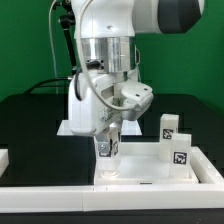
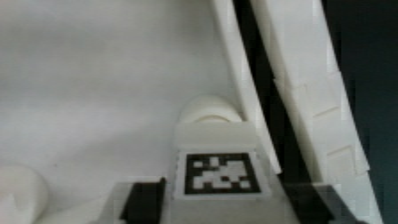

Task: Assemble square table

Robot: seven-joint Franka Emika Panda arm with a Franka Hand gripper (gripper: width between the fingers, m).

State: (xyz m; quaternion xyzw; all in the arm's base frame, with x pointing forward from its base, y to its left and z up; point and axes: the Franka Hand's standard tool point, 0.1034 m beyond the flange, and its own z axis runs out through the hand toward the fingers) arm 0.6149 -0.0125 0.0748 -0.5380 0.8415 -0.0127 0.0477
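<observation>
Down at the gripper (image 1: pixel 107 143): jaws part-closed, pinching a short white leg post (image 1: pixel 106 150) by its upper end, one dark finger (image 2: pixel 150 200) on either flank in the wrist view. Post upright between the fingers, black-and-white tag (image 2: pixel 221 171) square to the wrist camera, rounded bottom end just beyond the tag. Foot of the post down on the square panel (image 1: pixel 150 172), near the corner toward the exterior view's left; whether seated in the recess or merely touching, cannot tell from here.

Outward now: panel lying flat on the black table (image 1: pixel 30 125), raised rim (image 2: pixel 326 100) running alongside the held post as a long white ridge with a dark groove beside it. Farther toward the exterior view's right, two more leg posts standing on the panel, well apart from the gripper: one nearer with its tag to the front (image 1: pixel 178 149), one behind it (image 1: pixel 169 125). Along the front edge, a long white border bar (image 1: pixel 60 190), and a small white block (image 1: pixel 4 158) at the exterior view's far left. Green backdrop behind.
</observation>
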